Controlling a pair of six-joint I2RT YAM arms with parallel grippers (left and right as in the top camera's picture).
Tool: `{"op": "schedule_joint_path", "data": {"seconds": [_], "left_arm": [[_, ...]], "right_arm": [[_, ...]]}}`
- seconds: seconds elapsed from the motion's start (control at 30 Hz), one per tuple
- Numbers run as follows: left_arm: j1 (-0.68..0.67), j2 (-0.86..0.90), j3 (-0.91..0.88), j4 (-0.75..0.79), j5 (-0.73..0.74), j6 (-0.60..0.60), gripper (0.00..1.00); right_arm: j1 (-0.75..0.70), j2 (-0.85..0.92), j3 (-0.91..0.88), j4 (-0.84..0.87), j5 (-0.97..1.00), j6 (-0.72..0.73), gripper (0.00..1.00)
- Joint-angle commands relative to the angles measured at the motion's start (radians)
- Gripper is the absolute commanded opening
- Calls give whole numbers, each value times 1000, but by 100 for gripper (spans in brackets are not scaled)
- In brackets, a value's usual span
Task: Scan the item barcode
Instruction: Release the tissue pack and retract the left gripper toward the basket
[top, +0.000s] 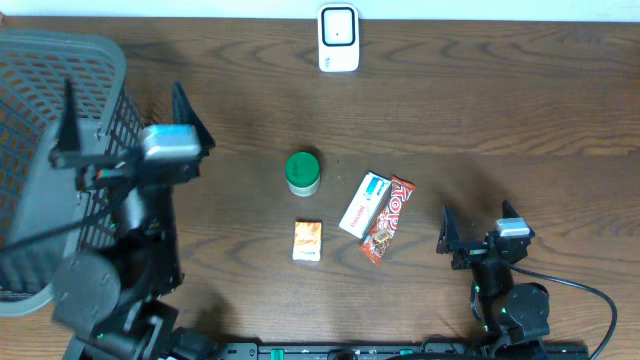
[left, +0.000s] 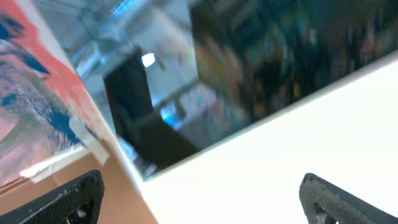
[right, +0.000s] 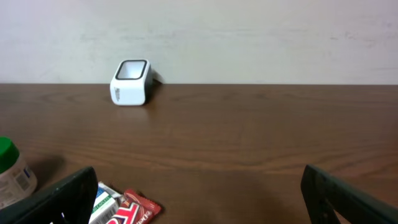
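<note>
- left gripper (top: 122, 100): jaws spread wide, nothing in them, raised by the basket (top: 40, 60), well left of the scanner (top: 338, 38) (its wrist view is blurred and aimed off the table)
- right gripper (top: 476, 222): jaws spread wide, empty, low over the table (top: 520, 110), to the scanner's right and on the robot's side of it
- items lie untouched on the robot's side of the scanner: jar (top: 302, 172) closest to it, then white box (top: 364, 204) touching candy bar (top: 388, 220), orange box (top: 307, 241) farthest
</note>
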Motion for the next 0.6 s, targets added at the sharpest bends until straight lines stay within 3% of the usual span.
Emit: {"op": "schedule_joint_path", "data": {"seconds": [0.0,0.2,0.43,0.57], "left_arm": [[52,4,6,-52,12,83,99],[218,-66,6,-170,148,7,99],[528,-211,6,-329,487,-212,100],[515,-224,6,-311,524,-230,100]], "right_arm": [[6,-6,-1,-3,6,-8,99],[6,-6,-1,-3,9,-8,99],[6,-3,-1,-8,-29,-7,99],[6,1,11,31,-201,78,99]]}}
